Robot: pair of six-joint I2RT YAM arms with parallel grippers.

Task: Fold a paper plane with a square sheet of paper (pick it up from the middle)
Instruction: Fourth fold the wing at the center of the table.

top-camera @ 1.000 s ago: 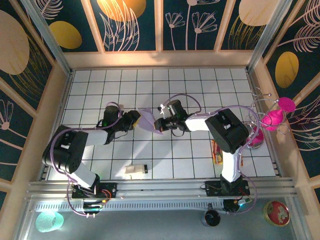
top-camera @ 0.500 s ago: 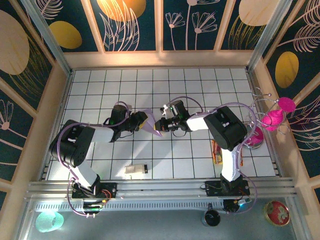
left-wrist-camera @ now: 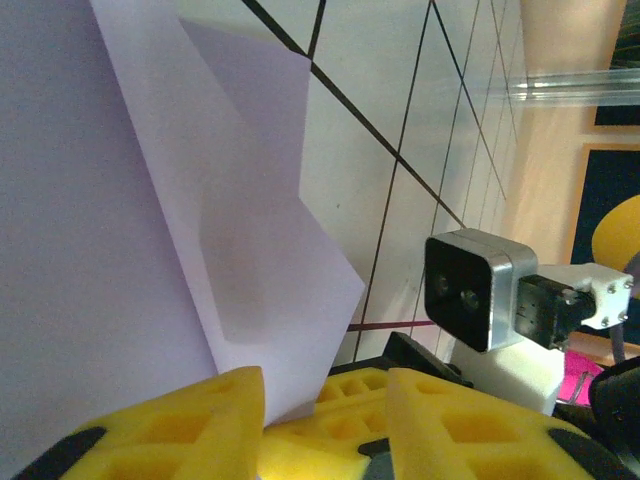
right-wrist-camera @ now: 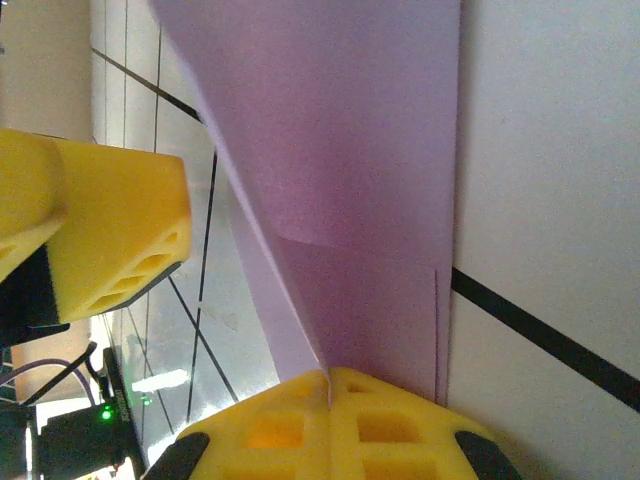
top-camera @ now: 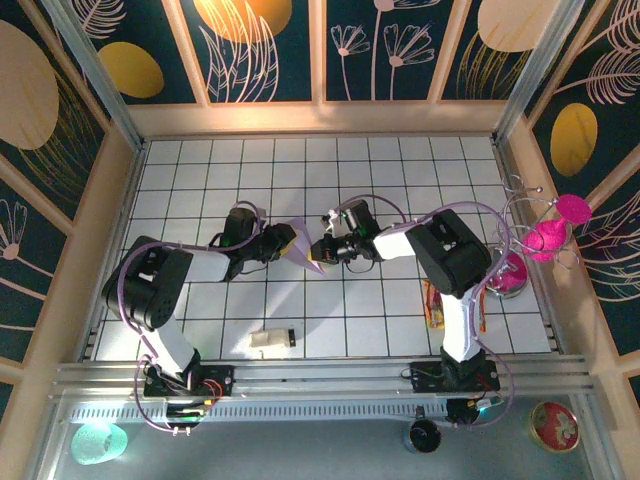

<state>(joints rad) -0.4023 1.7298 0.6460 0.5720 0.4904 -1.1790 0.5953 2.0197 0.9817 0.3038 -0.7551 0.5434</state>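
My right end effector (right-wrist-camera: 328, 378) pinched tight on the folded lilac sheet of paper (right-wrist-camera: 350, 150), left end effector (left-wrist-camera: 325, 390) part-open, sheet's edge entering its gap, mid-worktop (top-camera: 350, 300).

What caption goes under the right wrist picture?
Right pincer pinching the folded lilac paper, white grid table behind.

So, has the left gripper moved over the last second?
Yes. Against the white block, the left gripper has shifted to the view's right, toward the lilac paper.
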